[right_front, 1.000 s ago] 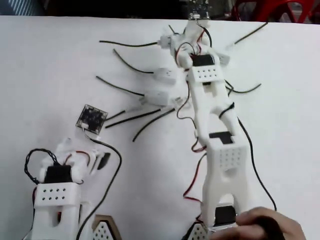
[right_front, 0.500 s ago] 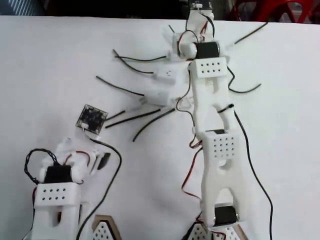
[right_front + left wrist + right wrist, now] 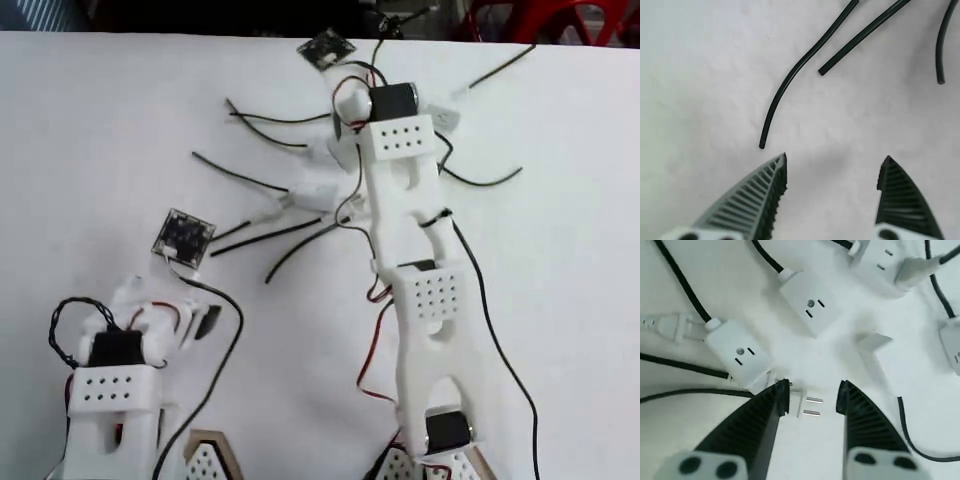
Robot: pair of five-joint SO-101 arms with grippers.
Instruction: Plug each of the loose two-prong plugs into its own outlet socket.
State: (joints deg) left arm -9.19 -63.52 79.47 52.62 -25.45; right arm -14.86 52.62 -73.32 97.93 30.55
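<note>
Plug (image 3: 800,405): small, light, hard plastic, so it will probably skid on the bench (image 3: 100,150). Grip it across the body and leave the prongs free. It lies between the jaws of your right gripper (image 3: 813,390), upper centre in the high view, just beside a socket (image 3: 740,351). That gripper is wide open and holds nothing; the left gripper (image 3: 834,160) likewise, lower left.

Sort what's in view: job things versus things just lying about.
Job:
- plug between the right gripper's open fingers
- second plug
- outlet
- second outlet
- third outlet

Lying about:
- white bracket
- red frame behind the table
</note>
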